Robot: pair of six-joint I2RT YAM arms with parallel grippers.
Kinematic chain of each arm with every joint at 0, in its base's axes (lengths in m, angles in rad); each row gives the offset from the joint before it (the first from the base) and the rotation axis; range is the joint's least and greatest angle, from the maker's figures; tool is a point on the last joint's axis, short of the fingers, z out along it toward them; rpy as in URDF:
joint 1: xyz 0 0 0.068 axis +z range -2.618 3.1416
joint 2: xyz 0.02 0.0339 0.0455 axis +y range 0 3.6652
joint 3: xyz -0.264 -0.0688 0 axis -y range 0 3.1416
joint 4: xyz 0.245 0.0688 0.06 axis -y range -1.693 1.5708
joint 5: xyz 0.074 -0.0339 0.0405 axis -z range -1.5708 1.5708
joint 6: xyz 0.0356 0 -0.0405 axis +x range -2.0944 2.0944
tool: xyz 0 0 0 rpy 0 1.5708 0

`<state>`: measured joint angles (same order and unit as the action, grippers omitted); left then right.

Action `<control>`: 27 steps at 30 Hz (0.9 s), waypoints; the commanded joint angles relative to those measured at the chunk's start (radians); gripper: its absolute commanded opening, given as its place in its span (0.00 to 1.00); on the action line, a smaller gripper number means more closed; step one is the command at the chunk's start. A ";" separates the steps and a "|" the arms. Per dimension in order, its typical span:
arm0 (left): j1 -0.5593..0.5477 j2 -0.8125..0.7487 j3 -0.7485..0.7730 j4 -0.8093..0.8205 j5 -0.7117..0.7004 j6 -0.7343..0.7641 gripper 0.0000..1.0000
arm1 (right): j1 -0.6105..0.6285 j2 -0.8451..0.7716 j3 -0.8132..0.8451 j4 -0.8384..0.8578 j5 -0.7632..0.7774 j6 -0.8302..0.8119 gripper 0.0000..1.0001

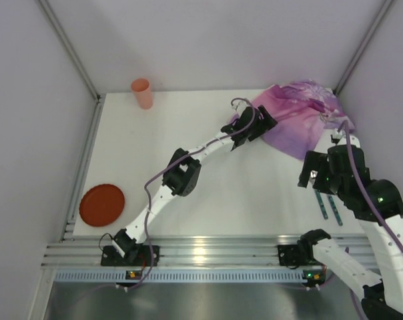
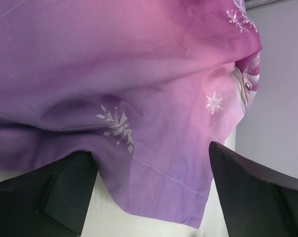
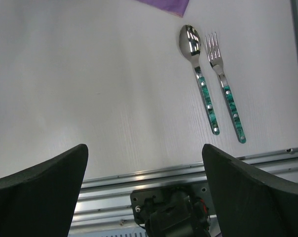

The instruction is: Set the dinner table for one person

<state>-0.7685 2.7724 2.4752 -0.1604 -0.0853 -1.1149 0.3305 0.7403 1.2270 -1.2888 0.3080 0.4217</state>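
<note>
The white dinner table (image 1: 208, 193) fills the middle. A crumpled purple printed placemat (image 1: 301, 113) lies at its far right; it fills the left wrist view (image 2: 139, 79). My left gripper (image 1: 260, 123) is open at the placemat's left edge, its fingers (image 2: 247, 187) either side of a hanging corner. A spoon (image 3: 201, 74) and a fork (image 3: 223, 81) with green handles lie side by side at the near right, also in the top view (image 1: 327, 205). My right gripper (image 1: 307, 172) is open and empty above the table. A red plate (image 1: 101, 205) lies at the near left. A pink cup (image 1: 142, 93) stands at the far left.
Grey walls enclose the table on three sides. Metal rails (image 1: 208, 253) run along the near edge where the arm bases are bolted; the right base shows in the right wrist view (image 3: 171, 215).
</note>
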 commanded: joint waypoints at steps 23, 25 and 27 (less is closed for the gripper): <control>0.355 -0.399 -0.646 -0.069 0.531 0.388 0.00 | -0.008 0.188 -0.060 0.249 -0.147 0.035 1.00; 0.417 -0.503 -0.702 -0.212 0.492 0.496 0.00 | -0.008 0.200 -0.073 0.281 -0.180 0.045 1.00; 0.501 -0.569 -0.723 -0.403 0.387 0.634 0.00 | -0.007 0.209 -0.090 0.311 -0.205 0.057 1.00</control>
<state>-0.3943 2.3512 1.7912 -0.2600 0.3794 -0.7414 0.3302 0.9394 1.1500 -1.0752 0.1623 0.4515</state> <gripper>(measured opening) 0.023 0.996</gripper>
